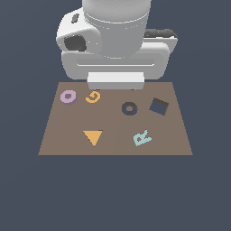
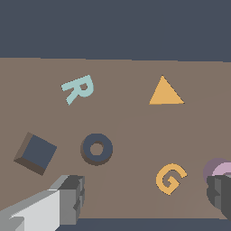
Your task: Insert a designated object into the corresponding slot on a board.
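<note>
So going across the exterior view's left to right, we see the lilac ring [image 1: 68, 96] lying loose on the board [image 1: 58, 135], an orange G [image 1: 93, 96] just beside it, then the ring slot [image 1: 129, 108] and a square recess [image 1: 159, 107]. Our gripper [image 2: 144, 198] hangs with fingers [image 2: 67, 198] spread apart, holding nothing.

Panda arm above far edge of board, wrist pointing down.
Gripper [image 2: 144, 198] jaws spread wide, nothing between them; one finger [image 2: 67, 196] light grey with dark pad, the other finger [image 2: 221, 194] dark, partly cut off at frame edge.
</note>
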